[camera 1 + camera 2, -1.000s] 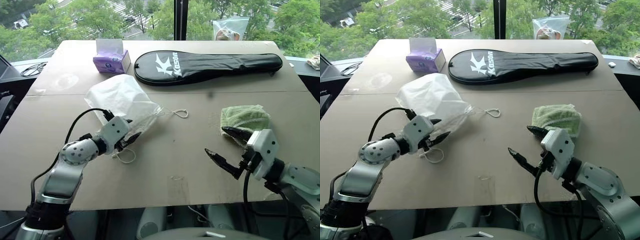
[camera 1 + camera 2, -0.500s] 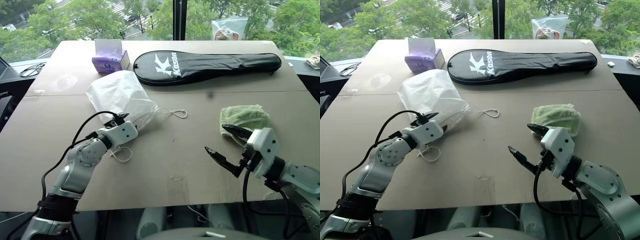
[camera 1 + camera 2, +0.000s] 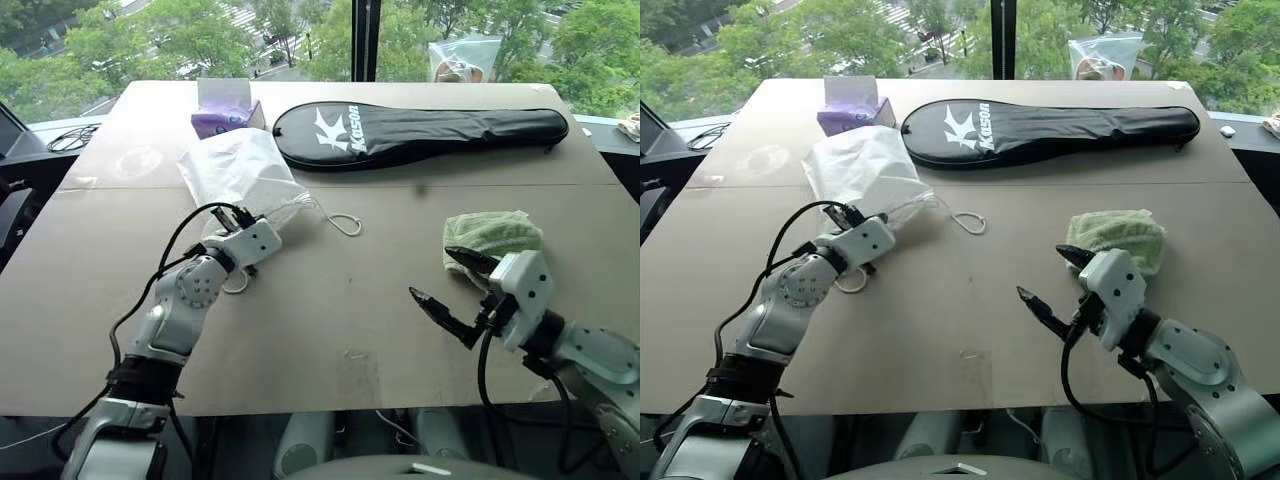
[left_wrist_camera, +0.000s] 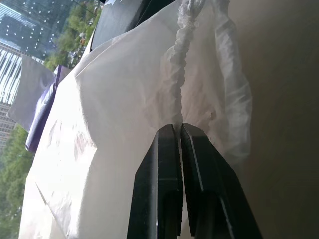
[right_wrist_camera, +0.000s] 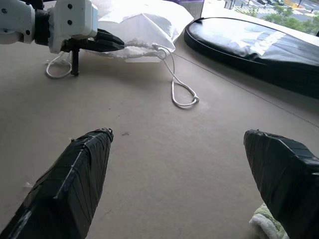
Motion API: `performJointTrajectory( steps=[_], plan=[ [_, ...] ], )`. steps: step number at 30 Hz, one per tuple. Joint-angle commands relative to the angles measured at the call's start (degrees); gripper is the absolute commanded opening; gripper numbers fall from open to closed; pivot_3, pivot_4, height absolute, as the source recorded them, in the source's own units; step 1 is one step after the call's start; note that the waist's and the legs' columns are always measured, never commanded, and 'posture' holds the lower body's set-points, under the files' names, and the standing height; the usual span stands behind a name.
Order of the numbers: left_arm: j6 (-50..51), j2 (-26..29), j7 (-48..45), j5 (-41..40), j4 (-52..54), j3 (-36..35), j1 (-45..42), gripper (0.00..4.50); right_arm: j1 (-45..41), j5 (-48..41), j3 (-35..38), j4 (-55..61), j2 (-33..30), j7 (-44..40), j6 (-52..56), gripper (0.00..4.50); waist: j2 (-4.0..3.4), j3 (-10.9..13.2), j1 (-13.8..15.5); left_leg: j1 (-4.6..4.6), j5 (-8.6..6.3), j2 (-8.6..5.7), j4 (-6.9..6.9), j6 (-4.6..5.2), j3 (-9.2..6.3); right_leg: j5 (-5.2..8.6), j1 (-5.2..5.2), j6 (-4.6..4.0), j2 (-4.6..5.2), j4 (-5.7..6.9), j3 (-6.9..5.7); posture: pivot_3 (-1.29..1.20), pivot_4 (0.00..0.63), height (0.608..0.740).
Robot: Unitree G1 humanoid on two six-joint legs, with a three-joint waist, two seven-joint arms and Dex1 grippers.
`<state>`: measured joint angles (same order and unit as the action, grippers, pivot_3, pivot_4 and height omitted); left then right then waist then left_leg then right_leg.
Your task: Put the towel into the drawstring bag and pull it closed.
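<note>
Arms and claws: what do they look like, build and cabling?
Both arms are silver-grey metal tubes with rounded, dotted joints, ending in white boxy wrist housings. Each claw, left claw and right claw, has two tapered black fingers, only the right claw's with a taped-looking wrap. Black cables loop outside each wrist.

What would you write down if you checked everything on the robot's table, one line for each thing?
Surface: brown table, flat, with a seam running across it.
Job's things: white drawstring bag lying on its side, a cord loop trailing from its mouth; green towel lying apart from it, not in the bag.
Clutter: black racket cover and purple tissue box at the far side.
Hands: left hand shut on the bag's gathered mouth; right hand open, beside the towel.
Cables: black cable looping along the left arm; another along the right arm.
Surroundings: window with green trees behind the table.
</note>
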<state>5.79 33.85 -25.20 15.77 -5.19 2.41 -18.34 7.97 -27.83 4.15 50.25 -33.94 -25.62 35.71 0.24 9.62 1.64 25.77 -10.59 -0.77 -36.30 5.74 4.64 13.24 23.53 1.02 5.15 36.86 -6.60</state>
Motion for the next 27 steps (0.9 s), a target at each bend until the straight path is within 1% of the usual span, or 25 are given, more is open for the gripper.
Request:
performJointTrajectory(
  steps=[1, 2, 4, 5, 8, 9, 11, 13, 16, 18, 20, 21, 22, 24, 27],
  plan=[
    [12.71, -2.19, -10.28, -15.31, 3.92, -5.58, -2.32, 0.02, -0.65, -1.02, 4.77, 0.39, 0.85, 2.10, 0.47, 4.50, 0.04, 0.02, -0.02, 0.03, 0.03, 0.00, -0.03, -0.04, -0.01, 0.00, 0.00, 0.00, 0.00, 0.00, -0.02, 0.00, 0.150, 0.740],
    [15.68, -1.99, -12.11, -18.26, 4.64, -7.06, -3.22, 0.02, -0.63, -1.46, 5.10, 0.44, 0.77, 1.84, 0.52, 4.50, 0.07, 0.04, -0.12, 0.06, 0.04, 0.00, -0.04, -0.05, -0.01, 0.00, 0.01, 0.01, 0.00, 0.00, -0.04, 0.00, 0.150, 0.740],
    [24.93, -0.99, -16.37, -26.52, 6.38, -10.86, -5.83, 0.02, -0.99, -2.39, 5.86, 0.34, 1.07, 2.07, 0.91, 4.50, 0.08, 0.05, -0.29, 0.06, 0.04, 0.00, -0.05, -0.05, -0.03, -0.02, 0.01, 0.04, -0.03, 0.00, -0.07, 0.00, 0.150, 0.740],
    [28.12, -0.40, -17.83, -29.39, 7.08, -12.12, -6.76, 0.02, -1.28, -2.88, 6.27, 0.22, 1.38, 2.48, 1.18, 4.50, 0.09, 0.06, -0.38, 0.07, 0.05, 0.00, -0.05, -0.06, -0.06, -0.10, 0.01, 0.17, -0.05, 0.02, -0.11, 0.00, 0.150, 0.740],
    [39.61, 1.23, -20.41, -38.35, 9.64, -15.98, -9.27, 0.02, -2.46, -3.84, 6.80, 0.09, 1.21, 2.78, 2.00, 4.50, 0.09, 0.06, -0.78, 0.07, 0.06, 0.01, -0.05, -0.06, -0.10, -0.12, -0.01, 0.21, -0.07, 0.03, -0.16, 0.00, 0.150, 0.740],
    [42.85, 1.67, -20.77, -40.77, 10.36, -16.93, -9.86, 0.02, -2.75, -4.07, 6.86, 0.09, 1.09, 2.78, 2.24, 4.50, 0.09, 0.06, -0.81, 0.08, 0.06, 0.00, -0.08, -0.06, -0.10, -0.13, -0.03, 0.22, -0.08, 0.03, -0.16, 0.00, 0.150, 0.740],
    [52.81, 1.62, -20.97, -48.36, 11.97, -20.45, -11.87, 0.02, -3.37, -4.61, 6.75, 0.34, 0.87, 2.73, 2.81, 4.50, 0.08, 0.06, -0.83, 0.06, 0.06, 0.00, -0.09, -0.05, -0.07, -0.13, -0.05, 0.23, -0.08, 0.03, -0.14, 0.00, 0.150, 0.740],
    [59.58, 1.77, -20.72, -53.68, 13.14, -22.63, -13.13, 0.02, -3.96, -4.73, 6.64, 0.49, 0.73, 3.01, 3.38, 4.50, 0.10, 0.07, -0.83, 0.05, 0.06, -0.01, -0.11, -0.05, -0.09, -0.13, -0.08, 0.23, -0.11, 0.04, -0.14, 0.00, 0.150, 0.740],
    [70.89, 0.35, -16.71, -60.05, 11.83, -27.35, -17.01, 0.02, -4.89, -3.55, 7.16, 0.31, 0.80, 5.45, 4.92, 4.50, 0.12, 0.08, -0.69, 0.05, 0.07, -0.01, -0.18, -0.05, -0.14, -0.13, -0.09, 0.23, -0.14, 0.12, -0.16, 0.00, 0.150, 0.740],
    [75.23, -0.43, -14.29, -61.69, 11.18, -28.44, -18.91, 0.02, -5.90, -1.53, 7.94, -0.55, 1.17, 8.53, 6.13, 4.50, 0.12, 0.08, -0.67, 0.04, 0.07, -0.01, -0.25, -0.06, -0.17, -0.12, -0.12, 0.24, -0.15, 0.15, -0.18, 0.00, 0.150, 0.740],
    [78.32, -2.55, -11.43, -62.73, 11.03, -29.55, -20.72, 0.02, -7.83, -2.43, 10.27, -2.85, 2.54, 12.04, 9.71, 4.50, 0.12, 0.07, -0.70, 0.02, 0.07, -0.02, -0.28, -0.06, -0.15, -0.13, -0.15, 0.25, -0.15, 0.16, -0.17, 0.00, 0.150, 0.740],
    [79.24, -3.48, -10.01, -62.65, 11.25, -29.27, -21.19, 0.02, -8.80, -5.29, 12.71, -4.89, 3.26, 12.88, 12.72, 4.50, 0.12, 0.07, -0.69, -0.02, 0.07, -0.02, -0.30, -0.06, -0.14, -0.14, -0.20, 0.27, -0.15, 0.16, -0.16, 0.00, 0.150, 0.740],
    [79.66, -4.30, -8.87, -62.59, 11.75, -28.80, -21.40, 0.02, -9.40, -6.11, 14.31, -6.04, 2.92, 12.96, 14.32, 4.50, 0.12, 0.07, -0.68, -0.04, 0.07, -0.02, -0.33, -0.06, -0.14, -0.16, -0.24, 0.29, -0.15, 0.16, -0.16, 0.00, 0.150, 0.740],
    [79.99, -6.48, -6.81, -62.74, 12.81, -28.33, -21.81, 0.02, -12.65, -10.49, 17.96, -8.85, 3.24, 13.88, 18.80, 4.50, 0.15, 0.09, -0.67, -0.05, 0.07, -0.03, -0.35, -0.06, -0.15, -0.17, -0.31, 0.30, -0.15, 0.16, -0.16, 0.00, 0.150, 0.740],
    [79.81, -9.59, -4.20, -63.10, 13.23, -28.71, -21.82, 0.02, -18.09, -10.41, 18.63, -15.75, 2.05, 15.31, 22.93, 4.50, 0.14, 0.09, -0.82, -0.07, 0.07, -0.03, -0.34, -0.06, -0.13, -0.21, -0.30, 0.22, -0.15, 0.23, -0.14, 0.00, 0.150, 0.740]
  ],
)
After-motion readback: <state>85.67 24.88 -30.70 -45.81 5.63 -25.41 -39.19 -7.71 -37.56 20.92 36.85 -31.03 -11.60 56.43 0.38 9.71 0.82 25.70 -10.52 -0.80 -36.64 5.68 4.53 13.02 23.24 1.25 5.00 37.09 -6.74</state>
